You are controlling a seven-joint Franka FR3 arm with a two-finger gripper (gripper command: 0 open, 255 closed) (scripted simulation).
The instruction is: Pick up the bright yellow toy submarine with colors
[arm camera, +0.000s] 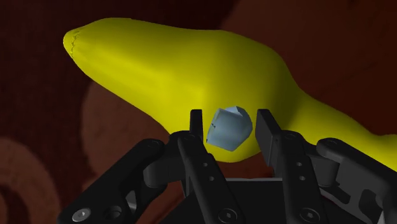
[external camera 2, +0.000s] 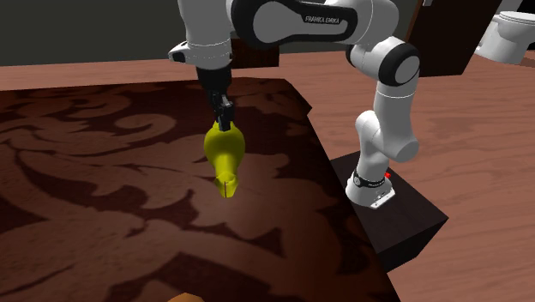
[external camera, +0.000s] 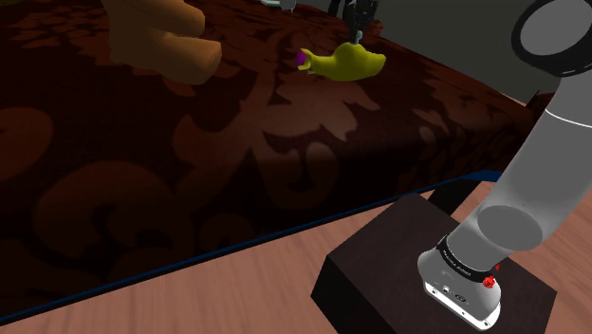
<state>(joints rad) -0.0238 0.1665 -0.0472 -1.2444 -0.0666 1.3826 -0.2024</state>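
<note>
The toy submarine (external camera: 346, 64) is bright yellow with a purple tip (external camera: 302, 59), on the dark red patterned surface (external camera: 190, 161). My black gripper (external camera: 359, 33) comes down on it from above. In the wrist view the fingers (arm camera: 197, 127) clasp a pale blue-grey knob (arm camera: 229, 127) on top of the yellow hull (arm camera: 191, 70). In the second exterior view the submarine (external camera 2: 225, 154) is level under the gripper (external camera 2: 225, 116), one end toward the camera. Whether it touches the surface I cannot tell.
A tan rounded object (external camera: 161, 38) lies at the shoulder view's upper left. The surface's blue-trimmed edge (external camera: 285, 232) drops to a wooden floor (external camera: 237, 294). My dark stand (external camera: 427, 275) sits by that edge. A white fixture (external camera 2: 514, 30) stands far right in the second exterior view.
</note>
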